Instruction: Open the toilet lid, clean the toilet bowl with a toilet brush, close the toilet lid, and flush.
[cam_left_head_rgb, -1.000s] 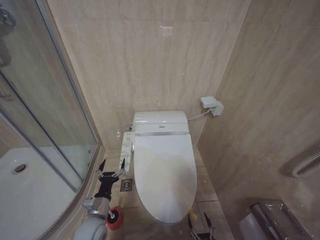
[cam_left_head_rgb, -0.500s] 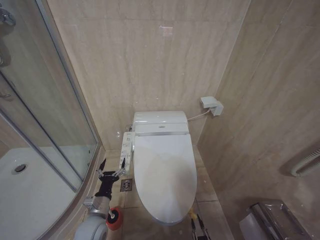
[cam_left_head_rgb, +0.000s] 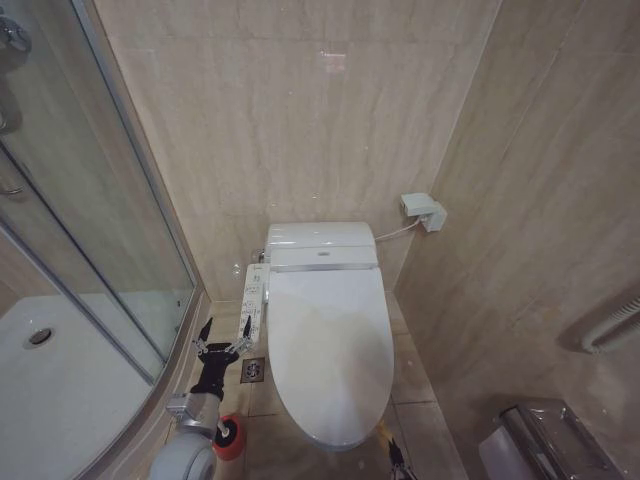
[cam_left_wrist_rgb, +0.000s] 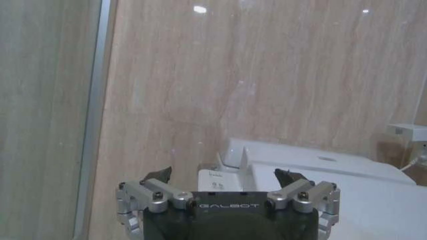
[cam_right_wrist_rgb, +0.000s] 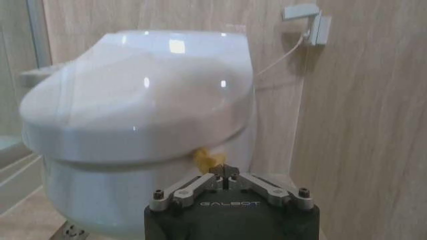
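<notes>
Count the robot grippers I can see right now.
2. The left gripper, open, hangs beside the long white button panel; the right gripper, shut, sits below the glossy white toilet lid front edge.

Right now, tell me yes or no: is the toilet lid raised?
No, the toilet lid lies flat and closed over the bowl in the head view.

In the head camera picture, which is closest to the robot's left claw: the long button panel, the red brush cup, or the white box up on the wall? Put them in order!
From the left gripper, beside the toilet:
1. Button panel, just ahead, on the toilet's side.
2. Red brush cup, behind it on the floor.
3. White wall box, far across, on the right wall.
</notes>
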